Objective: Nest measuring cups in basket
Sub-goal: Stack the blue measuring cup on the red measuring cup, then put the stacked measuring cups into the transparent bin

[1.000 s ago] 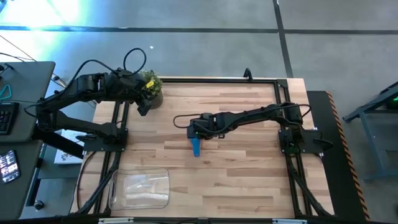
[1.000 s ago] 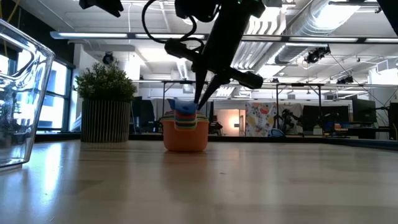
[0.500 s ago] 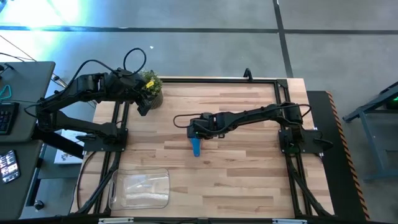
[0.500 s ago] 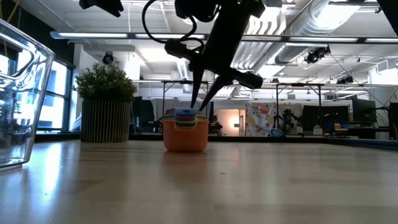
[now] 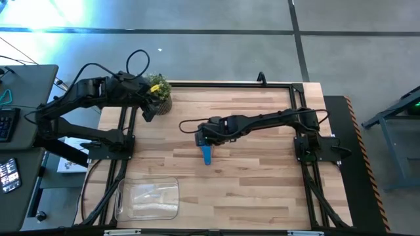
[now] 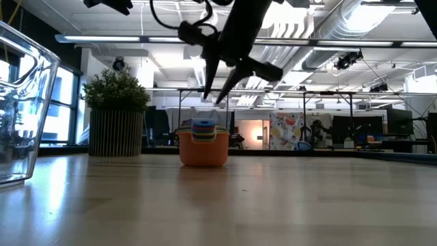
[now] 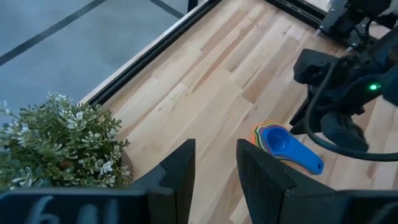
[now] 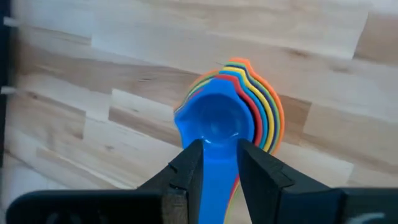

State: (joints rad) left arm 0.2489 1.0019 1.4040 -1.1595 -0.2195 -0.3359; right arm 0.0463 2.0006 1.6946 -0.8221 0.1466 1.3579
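Note:
The measuring cups sit nested in one stack (image 6: 203,146) on the wooden table, the orange cup (image 6: 202,154) outermost and the dark blue cup (image 8: 214,118) on top. The stack's handles (image 5: 207,156) point toward the near edge. My right gripper (image 6: 213,101) hangs open just above the stack, clear of it; in its wrist view the fingers (image 8: 186,165) frame the blue handle from above. My left gripper (image 5: 147,113) waits open at the far left beside the plant. The clear basket (image 5: 147,198) rests on the table at the near left, away from the cups.
A potted green plant (image 5: 159,92) stands at the far left corner, close to my left gripper. In the low view the basket's clear wall (image 6: 20,102) rises at the left. Bare tabletop lies between the stack and the basket.
My right gripper has opened and let go of the dark blue cup, which has settled lower into the stack. The gripper has then risen clear above the cups.

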